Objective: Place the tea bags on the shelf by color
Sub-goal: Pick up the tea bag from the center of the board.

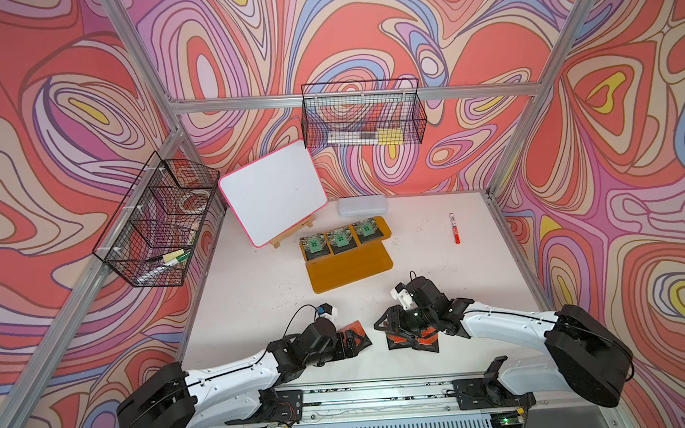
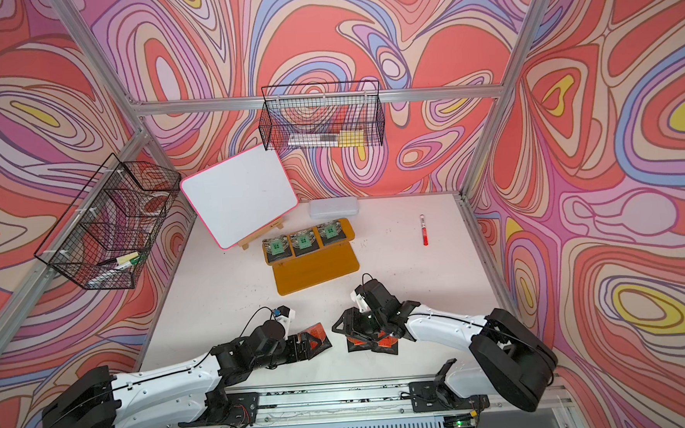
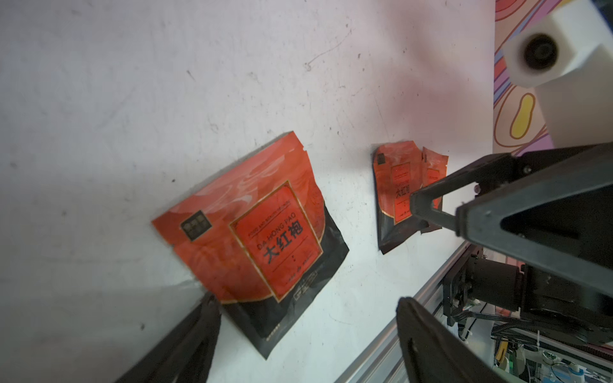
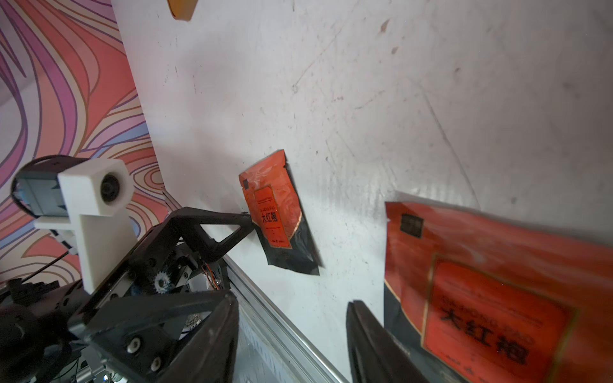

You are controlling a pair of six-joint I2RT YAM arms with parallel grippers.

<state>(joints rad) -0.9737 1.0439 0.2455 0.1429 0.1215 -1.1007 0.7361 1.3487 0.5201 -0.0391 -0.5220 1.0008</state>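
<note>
Left gripper (image 3: 305,303) is hanging with its jaws wide apart over one orange tea bag (image 3: 252,238) lying on the table (image 3: 99,99). Right gripper (image 4: 291,300), jaws apart too, is hovering by the other two orange tea bags (image 3: 394,185), which are overlapping. Three green tea bags (image 1: 339,239) are sitting on the top board of the shelf (image 1: 350,269); its low board is lying bare, so about half is looking done.

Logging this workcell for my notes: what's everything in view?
shelf: one, mustard-yellow, table centre, lower tier bare
green tea bags: three, green-labelled, shelf's upper tier
orange-red tea bags: three, orange-red, near table edge, two overlapping
whiteboard: one, pink-edged, on easel
case: one, clear, behind shelf
marker: one, red, right of shelf
wire baskets: two, black, hanging above table
left gripper: one, black, open by single bag
right gripper: one, black, open at overlapping pair
</note>
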